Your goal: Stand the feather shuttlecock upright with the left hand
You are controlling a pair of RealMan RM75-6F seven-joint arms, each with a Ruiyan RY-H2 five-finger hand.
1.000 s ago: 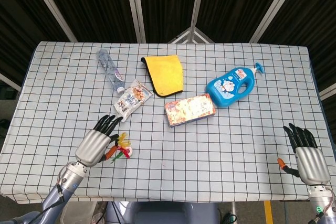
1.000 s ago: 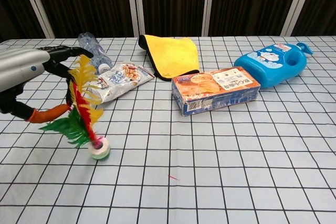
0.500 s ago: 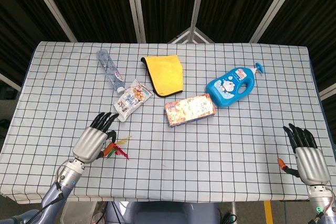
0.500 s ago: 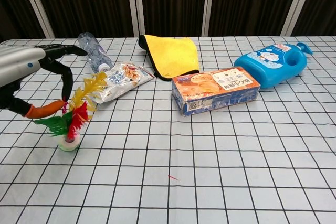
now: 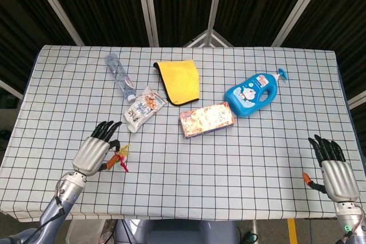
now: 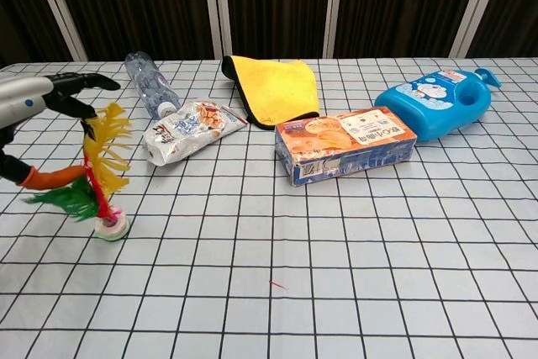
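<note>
Yellow cloth, lying bottle, snack pouch, box, blue jug.

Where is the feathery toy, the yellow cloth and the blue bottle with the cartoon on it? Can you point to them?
feather shuttlecock (image 6: 101,176), chest view, on its red and yellow feathers above the round base.
yellow cloth (image 5: 180,81), head view, on the middle of the folded cloth.
blue bottle (image 5: 251,94), head view, on its cartoon label.
</note>
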